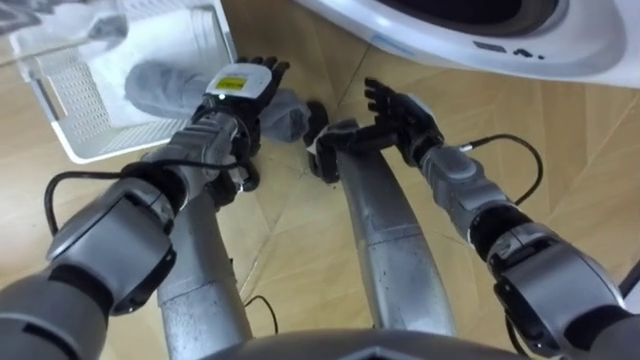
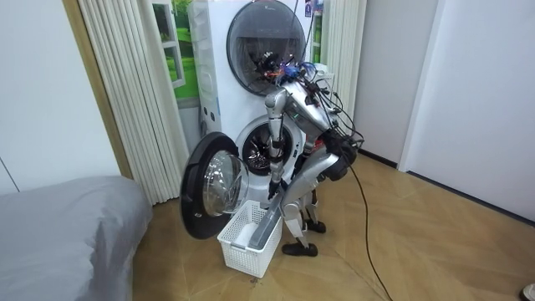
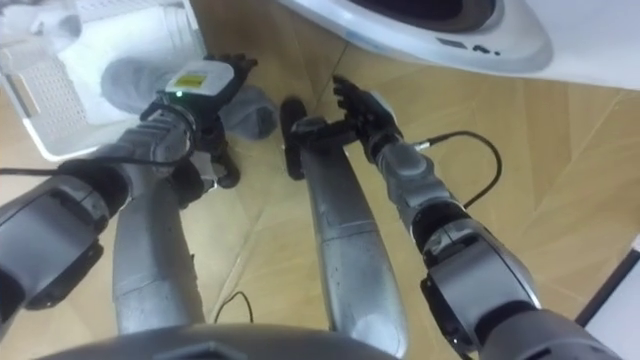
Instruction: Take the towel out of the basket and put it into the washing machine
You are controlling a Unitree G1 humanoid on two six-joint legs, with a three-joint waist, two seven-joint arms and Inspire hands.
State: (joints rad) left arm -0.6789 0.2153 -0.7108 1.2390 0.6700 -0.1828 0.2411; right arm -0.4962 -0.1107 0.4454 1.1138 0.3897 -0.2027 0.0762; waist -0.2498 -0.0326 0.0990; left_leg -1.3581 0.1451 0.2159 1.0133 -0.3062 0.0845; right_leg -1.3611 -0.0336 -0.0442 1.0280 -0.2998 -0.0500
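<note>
Herringbone wood floor [image 2: 435,242], white walls [image 2: 485,92], cream curtains [image 2: 134,92], grey bed [image 2: 58,234].

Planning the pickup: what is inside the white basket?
A grey towel lies in the basket, spilling over its rim toward the floor. The left hand above covers part of it; anything beneath the towel is hidden.

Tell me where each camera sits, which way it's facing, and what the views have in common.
Left eye view: on the head, looking down at the floor; both arms and legs show, left hand over the grey towel at the white basket, right hand open.
Right eye view: beside it, same scene from slightly aside.
Room view: across the room, facing the washing machine; whole robot bent over the basket.
Shared: basket, washing machine, arms.
</note>
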